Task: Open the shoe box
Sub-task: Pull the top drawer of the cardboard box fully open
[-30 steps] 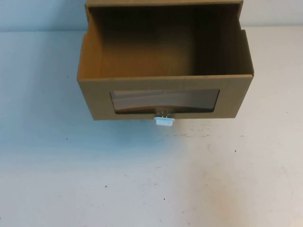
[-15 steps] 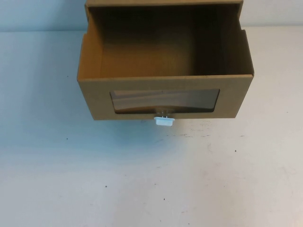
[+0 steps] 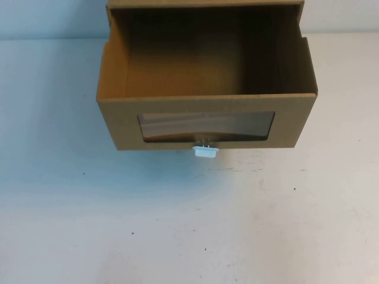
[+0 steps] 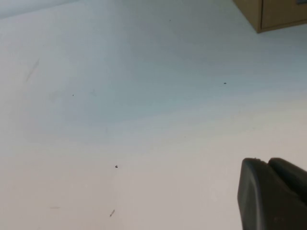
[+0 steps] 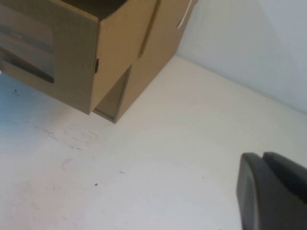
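A brown cardboard shoe box (image 3: 207,71) stands at the far middle of the table. Its drawer (image 3: 207,121) is pulled out toward me, empty inside, with a clear window in its front and a small white handle (image 3: 205,151) below it. Neither arm shows in the high view. My left gripper (image 4: 266,163) is shut, low over bare table, with a corner of the box (image 4: 276,14) far off. My right gripper (image 5: 263,155) is shut too, holding nothing, with the drawer's side (image 5: 122,48) and the outer box (image 5: 158,52) some way ahead of it.
The white table (image 3: 189,225) stretches out in front of the box, with small dark specks on it. A pale wall (image 5: 259,43) rises behind the box.
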You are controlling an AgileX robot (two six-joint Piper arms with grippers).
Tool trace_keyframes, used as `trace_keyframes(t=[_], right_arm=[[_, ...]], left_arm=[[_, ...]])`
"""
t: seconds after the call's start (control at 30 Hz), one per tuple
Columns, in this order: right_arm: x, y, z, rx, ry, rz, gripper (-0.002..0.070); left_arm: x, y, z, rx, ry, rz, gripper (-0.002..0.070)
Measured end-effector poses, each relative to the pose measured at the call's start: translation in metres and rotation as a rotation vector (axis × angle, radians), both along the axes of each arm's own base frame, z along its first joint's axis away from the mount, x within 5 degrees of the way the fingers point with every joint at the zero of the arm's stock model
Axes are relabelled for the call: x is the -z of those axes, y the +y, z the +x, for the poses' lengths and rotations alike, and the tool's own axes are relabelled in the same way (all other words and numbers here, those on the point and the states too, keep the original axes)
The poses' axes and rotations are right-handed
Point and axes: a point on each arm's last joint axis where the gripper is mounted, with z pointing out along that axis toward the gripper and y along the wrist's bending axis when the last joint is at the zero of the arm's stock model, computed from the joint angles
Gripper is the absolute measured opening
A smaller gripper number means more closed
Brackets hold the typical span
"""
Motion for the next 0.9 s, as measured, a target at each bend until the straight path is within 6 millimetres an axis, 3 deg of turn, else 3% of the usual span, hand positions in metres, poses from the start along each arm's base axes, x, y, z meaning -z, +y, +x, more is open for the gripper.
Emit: trace_keyframes(t=[0.9], right_arm=[[-0.0011, -0.004, -0.0016, 0.007, -0.012, 0.021, -0.0013]], left_arm=[[0.0004, 0.0003, -0.0002, -0.003, 0.004, 0.002, -0.0006]])
